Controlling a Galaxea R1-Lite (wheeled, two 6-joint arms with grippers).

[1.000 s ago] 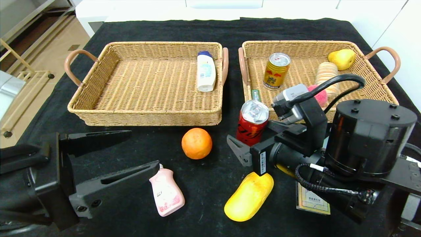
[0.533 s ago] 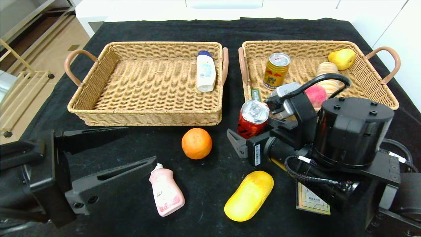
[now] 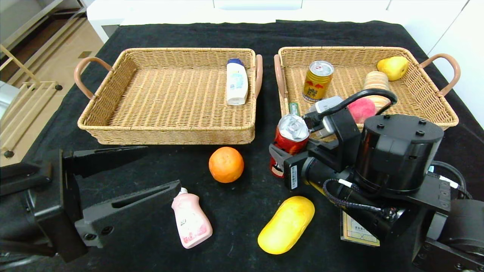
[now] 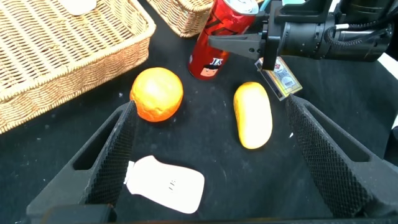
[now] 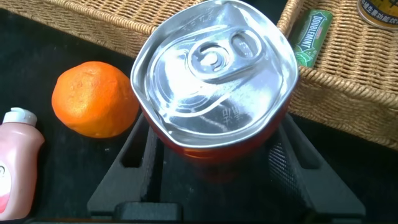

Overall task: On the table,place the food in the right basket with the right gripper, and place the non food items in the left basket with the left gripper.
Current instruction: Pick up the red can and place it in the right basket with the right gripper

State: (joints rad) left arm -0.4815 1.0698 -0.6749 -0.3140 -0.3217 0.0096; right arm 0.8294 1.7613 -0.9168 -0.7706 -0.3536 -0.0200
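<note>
Right end effector (image 3: pixel 281 160), wide open a second ago, now clamped around red can (image 3: pixel 288 143).

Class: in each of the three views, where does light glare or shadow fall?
Head view: bright glare on the red can lid, white surfaces beyond the table washed out. Right wrist view: the lid gleams and shades the claw beneath. Left wrist view: the pink bottle looks bleached white.
</note>
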